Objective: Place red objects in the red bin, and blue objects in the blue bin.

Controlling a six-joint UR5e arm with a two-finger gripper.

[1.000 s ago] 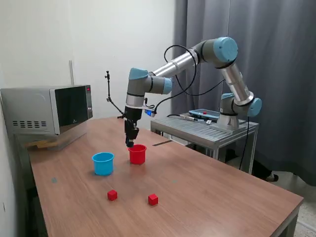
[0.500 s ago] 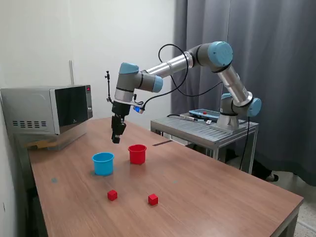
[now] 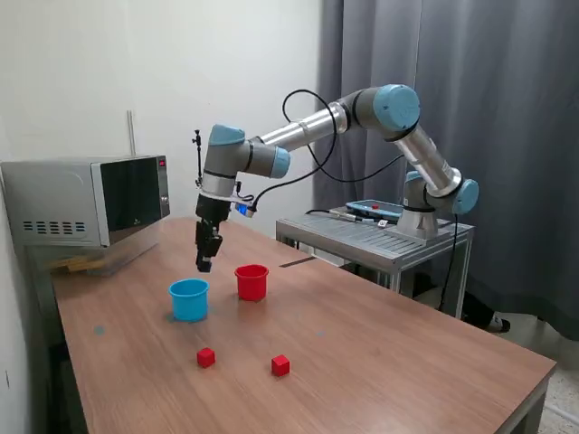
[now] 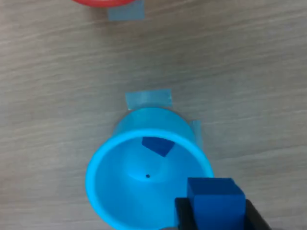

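My gripper [image 3: 205, 264] hangs just above the light blue cup [image 3: 189, 298] and is shut on a dark blue cube [image 4: 215, 201], seen between the black fingers [image 4: 184, 215] in the wrist view. The light blue cup [image 4: 144, 179] lies right below, with another dark blue cube [image 4: 157, 145] inside it. The red cup [image 3: 251, 281] stands just to the exterior view's right of the blue one; only its rim [image 4: 103, 2] shows in the wrist view. Two red cubes [image 3: 206, 357] [image 3: 280, 364] lie on the table nearer the camera.
A microwave [image 3: 86, 201] stands at the back on the exterior view's left. A metal cart [image 3: 375, 237] carrying the arm's base stands beyond the table [image 3: 389, 362]. Blue tape patches [image 4: 147, 99] mark the cup spots.
The gripper has swung from above the red cup toward the exterior view's left, now over the blue cup, still holding the blue cube. Cups and red cubes have not moved.
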